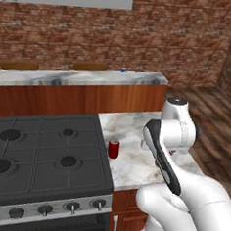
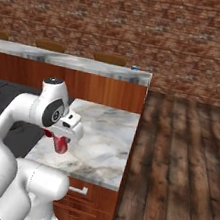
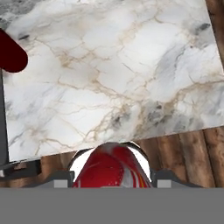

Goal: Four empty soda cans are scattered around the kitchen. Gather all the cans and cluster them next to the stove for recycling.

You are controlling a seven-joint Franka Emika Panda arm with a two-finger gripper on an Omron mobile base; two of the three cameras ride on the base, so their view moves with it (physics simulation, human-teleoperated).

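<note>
Claw: two-finger gripper (image 3: 112, 177) sat partly closed around a red cylindrical soda can with white streaks and a silver rim (image 3: 111, 168); dark finger tips pressed at either side of the can, held above the counter's near edge.
Held can from the side: showed red under the white hand in the right base view (image 2: 60, 144), hanging over the white-and-grey marble countertop (image 2: 108, 132).
Can already placed: second small red soda can with silver top (image 1: 114, 149) stood upright on the marble just beside the right edge of the wide black four-burner gas stove (image 1: 40, 156); counted as one delivered. Seen also as a dark red shape at the left edge of the hand view (image 3: 11, 52).
Far can: small blue object (image 1: 124, 70) rested on the far raised marble ledge against the brick wall, well apart from the stove; likely a third can, too small to confirm.
Progress: judged about a quarter done, one can by the stove, one in hand awaiting placement beside it, at least one left to fetch.
Hidden: fourth can not located. Held can's base cut off by the hand. Contact between held can and counter could not be told. Stove's left side cropped.
</note>
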